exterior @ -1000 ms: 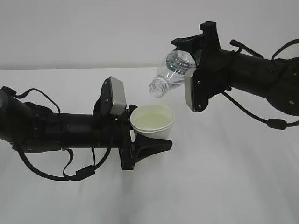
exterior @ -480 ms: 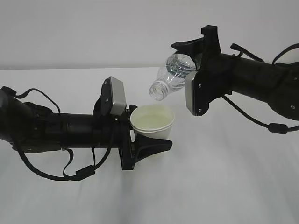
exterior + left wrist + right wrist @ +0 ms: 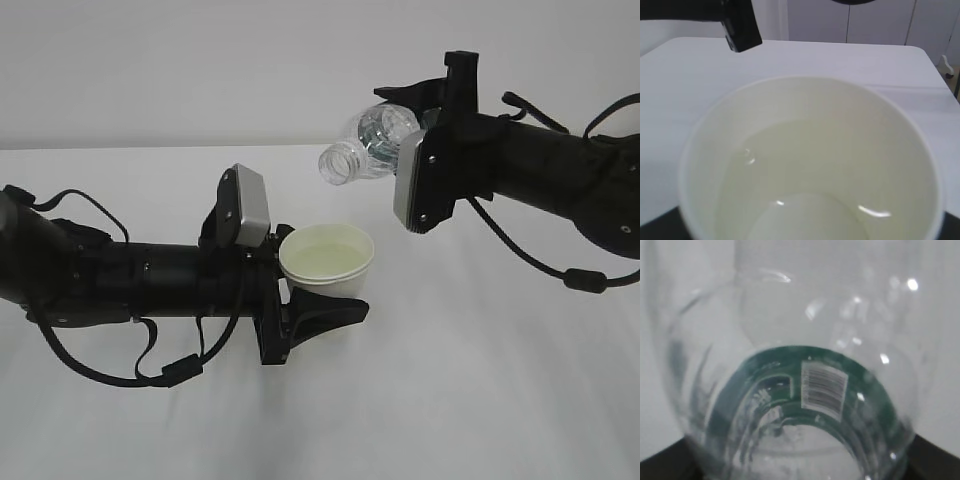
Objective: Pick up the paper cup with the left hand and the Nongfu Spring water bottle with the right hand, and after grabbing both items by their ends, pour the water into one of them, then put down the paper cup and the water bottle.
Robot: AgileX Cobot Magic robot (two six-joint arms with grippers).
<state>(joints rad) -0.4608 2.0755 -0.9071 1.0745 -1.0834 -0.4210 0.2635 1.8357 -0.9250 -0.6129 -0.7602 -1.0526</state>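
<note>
- The table [image 3: 480,400] is plain white and matte; behind it in the exterior view stands a bare pale grey wall [image 3: 200,70].
- The left wrist view shows the table's rounded far corner and pale panelled doors [image 3: 880,22] beyond it.
- The left claw [image 3: 300,300] pinches the paper cup [image 3: 327,262], upright and held above the table; the water [image 3: 325,258] inside looks pale yellowish.
- The right claw [image 3: 425,130] clamps the Nongfu Spring water bottle [image 3: 365,150] by its base, tipped near level, with the open mouth pointing left, higher than the cup and apart from it.
- The bottle's base is hidden behind the right claw, and the cup hides only a part of the left claw's fingers.
- In the right wrist view the bottle fills the blurred frame; only the green label [image 3: 805,390] with its barcode is readable.
</note>
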